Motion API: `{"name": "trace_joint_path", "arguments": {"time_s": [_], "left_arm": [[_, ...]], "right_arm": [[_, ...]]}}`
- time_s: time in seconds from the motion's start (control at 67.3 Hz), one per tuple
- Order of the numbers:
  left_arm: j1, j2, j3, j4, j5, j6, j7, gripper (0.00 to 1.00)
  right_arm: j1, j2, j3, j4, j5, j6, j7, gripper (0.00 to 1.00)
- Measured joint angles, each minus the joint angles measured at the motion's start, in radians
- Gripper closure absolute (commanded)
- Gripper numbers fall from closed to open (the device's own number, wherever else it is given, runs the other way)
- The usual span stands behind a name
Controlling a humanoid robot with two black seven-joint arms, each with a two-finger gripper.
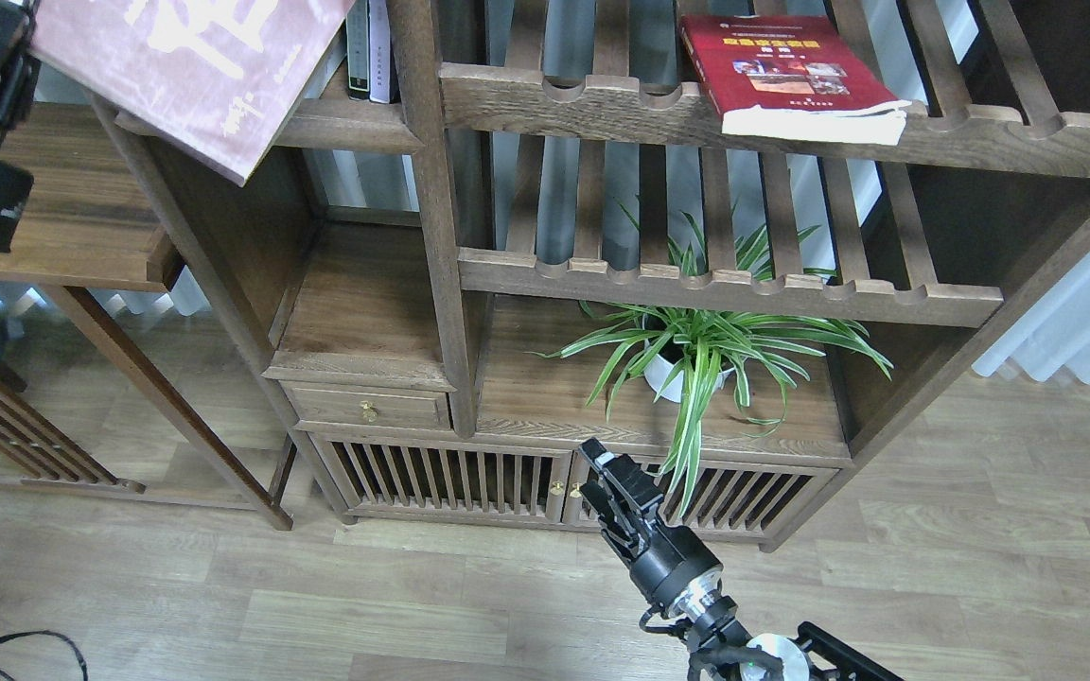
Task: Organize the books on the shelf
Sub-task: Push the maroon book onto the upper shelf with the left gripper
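Lower centre, the right gripper (605,484) hangs idle, fingers seemingly pressed together. Upper right, the red book (782,71) overhangs a slatted rack (602,104). Upper left, the maroon book (195,66) tilts, held by the left gripper.

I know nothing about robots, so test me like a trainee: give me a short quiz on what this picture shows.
1. True or false: the red book lies flat on a slatted rack.
2. Which book hangs tilted at top left, by the left arm? A) yellow-green B) maroon book C) red
3. Fill in: the potted plant stands ___ the lower slatted rack.

Key: 1 true. 2 B. 3 beneath. The right gripper hangs low before the cabinet doors, holding nothing.
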Motion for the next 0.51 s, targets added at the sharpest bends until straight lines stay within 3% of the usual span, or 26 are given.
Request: {"name": "trace_joint_path", "arguments": {"time_s": [0.297, 0.505], "left_arm": [[-0.034, -0.001, 0.001, 0.001, 0.002, 0.000, 0.063, 0.87], [-0.058, 0.013, -0.031, 0.001, 0.001, 0.000, 0.111, 0.94]], "right_arm": [[-0.004, 0.000, -0.002, 0.009, -0.001, 0.000, -0.001, 0.12], [-0.003, 0.000, -0.007, 0.010, -0.003, 0.000, -0.001, 0.12]]}}
